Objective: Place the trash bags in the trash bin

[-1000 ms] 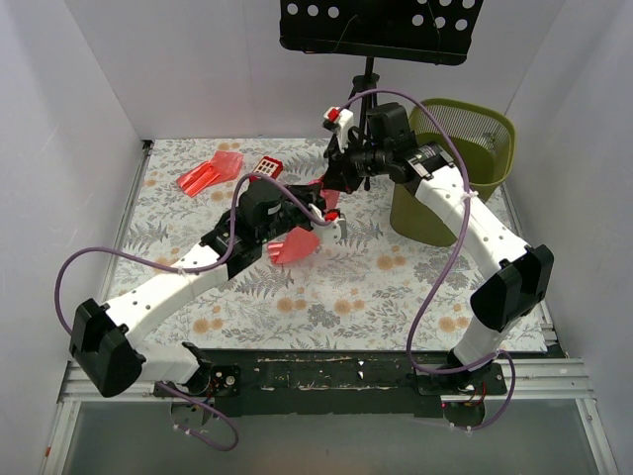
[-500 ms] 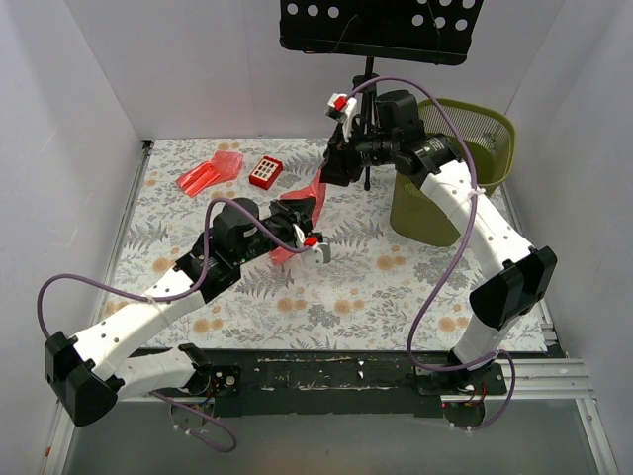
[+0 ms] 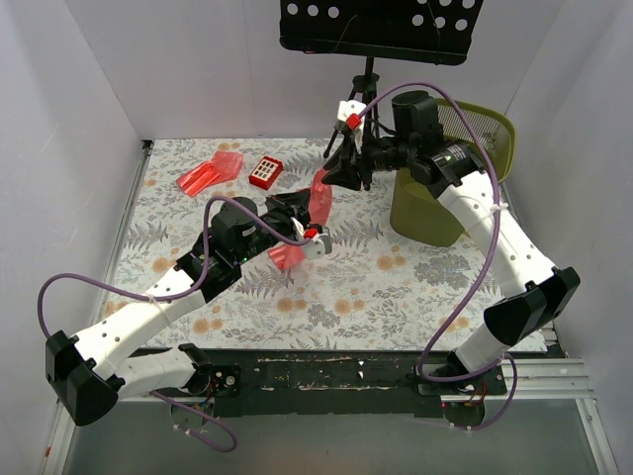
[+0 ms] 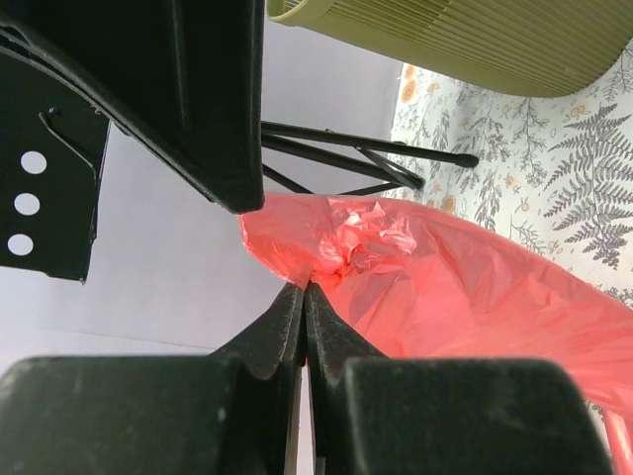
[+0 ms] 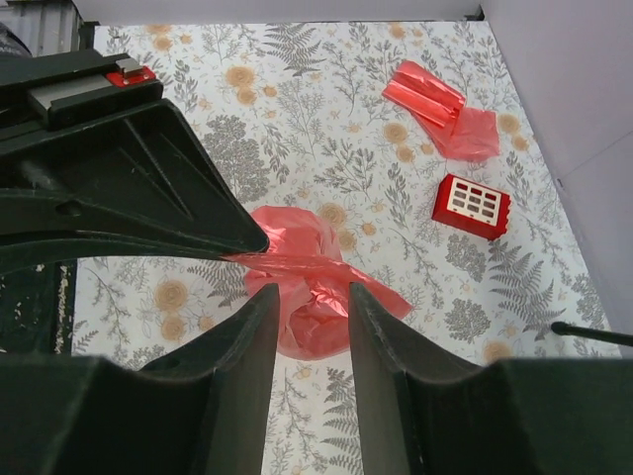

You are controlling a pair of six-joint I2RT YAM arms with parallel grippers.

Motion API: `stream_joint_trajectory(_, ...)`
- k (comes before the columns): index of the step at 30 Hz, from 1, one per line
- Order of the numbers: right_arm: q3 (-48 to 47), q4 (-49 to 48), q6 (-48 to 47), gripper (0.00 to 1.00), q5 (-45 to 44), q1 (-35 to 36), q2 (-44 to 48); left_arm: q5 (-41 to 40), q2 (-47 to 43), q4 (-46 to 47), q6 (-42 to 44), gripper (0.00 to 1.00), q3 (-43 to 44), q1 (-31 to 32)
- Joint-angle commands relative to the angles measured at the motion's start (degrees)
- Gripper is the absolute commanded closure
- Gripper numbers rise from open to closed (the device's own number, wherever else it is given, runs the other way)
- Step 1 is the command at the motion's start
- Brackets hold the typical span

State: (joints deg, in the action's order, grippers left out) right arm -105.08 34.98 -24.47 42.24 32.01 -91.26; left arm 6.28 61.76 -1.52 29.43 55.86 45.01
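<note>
One red trash bag [image 3: 320, 190] hangs above the mat, pinched at its crumpled top edge by my left gripper [image 3: 311, 206], which is shut on it [image 4: 307, 287]. The film [image 4: 445, 292] spreads out to the right of the jaws. My right gripper [image 3: 337, 175] hovers just above and behind the bag, open. In its wrist view the bag [image 5: 315, 282] shows through the gap between the fingers [image 5: 309, 297]. A second trash bag [image 3: 210, 173] lies flat at the mat's far left [image 5: 440, 109]. The olive trash bin [image 3: 465, 163] stands at the far right.
A small red box with white buttons [image 3: 265, 172] sits next to the flat bag [image 5: 472, 205]. A black music stand [image 3: 381, 25] rises at the back, its tripod legs [image 4: 376, 163] near the bin. White walls close in the floral mat [image 3: 396, 277].
My right gripper has opened, letting go of the bag, and moved up. The left arm pulled back toward me, still gripping the bag.
</note>
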Motion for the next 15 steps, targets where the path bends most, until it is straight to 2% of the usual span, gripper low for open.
stream_joint_trajectory(1,0.84,0.44,-5.06,0.57,1.09,0.42,1.18,-1.45,-0.41,1.08,-0.78,1.0,0.39,-0.01)
stream_joint_trajectory(5,2.33,-1.49,-5.41,0.52,-0.57,0.51,1.7,-1.45,-0.15,1.17,-0.51,1.0,0.75,0.07)
stream_joint_trajectory(15,4.17,-8.51,-7.61,0.52,-3.21,0.51,3.8,-0.66,-0.41,-1.29,0.19,1.0,1.98,0.16)
